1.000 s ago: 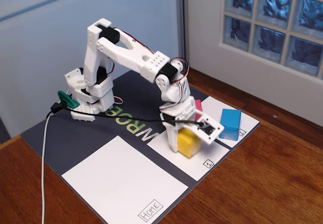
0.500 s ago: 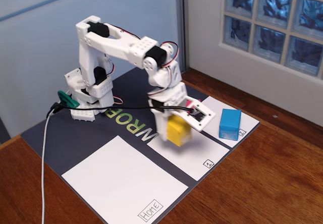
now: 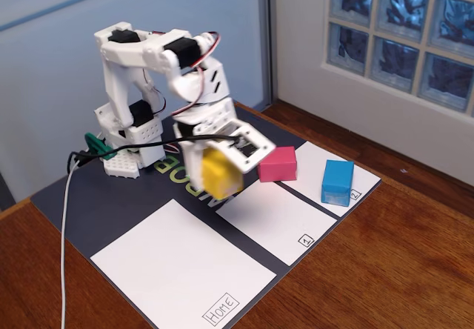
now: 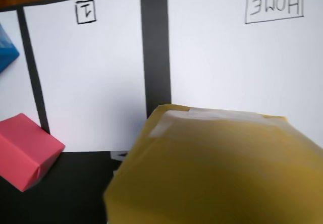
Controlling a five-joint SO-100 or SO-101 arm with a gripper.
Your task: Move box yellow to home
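Under my arm lies the dark mat [image 3: 111,195] with its white sheets: home [image 3: 181,266] is the largest, nearest the camera in the fixed view, and in the wrist view its label sits at the top right, while the sheet marked 1 [image 3: 278,221] lies beside it. My gripper [image 3: 217,172] is clamped on the box yellow [image 3: 221,172], which hangs in the air above the mat near the far edges of home and sheet 1, touching neither. The pink block [image 3: 278,164] rests at the far end of sheet 1, and the blue block [image 3: 338,182] stands on the sheet marked 2 [image 3: 348,188].
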